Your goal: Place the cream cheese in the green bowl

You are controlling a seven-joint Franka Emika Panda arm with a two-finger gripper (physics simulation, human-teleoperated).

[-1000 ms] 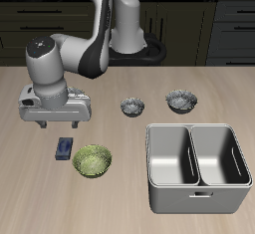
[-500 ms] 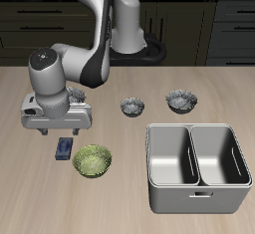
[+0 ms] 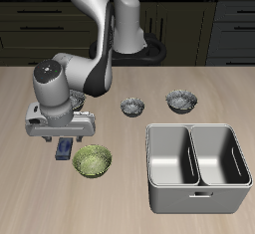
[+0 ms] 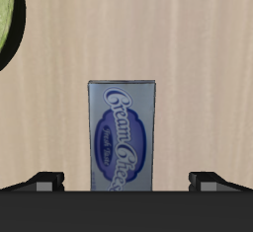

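Observation:
The cream cheese [image 3: 63, 150], a small dark blue box, lies flat on the left side of the table, partly covered by my gripper [image 3: 62, 139], which hangs just above it. In the wrist view the box [image 4: 123, 132] shows its bluish label between my two fingertips [image 4: 46, 180], which stand wide apart on either side of it; the gripper [image 4: 126, 183] is open and holds nothing. The green bowl [image 3: 92, 160] sits right beside the box, empty, and its rim also shows in the wrist view [image 4: 6, 19].
Three grey metallic bowls [image 3: 132, 107] [image 3: 180, 101] stand farther back on the table. A steel double basin [image 3: 189, 128] takes up the front of the table on the far side of the green bowl from the box.
My gripper has come down and moved toward the table's front edge, from behind the cream cheese to right over it. The box and the bowls have not moved.

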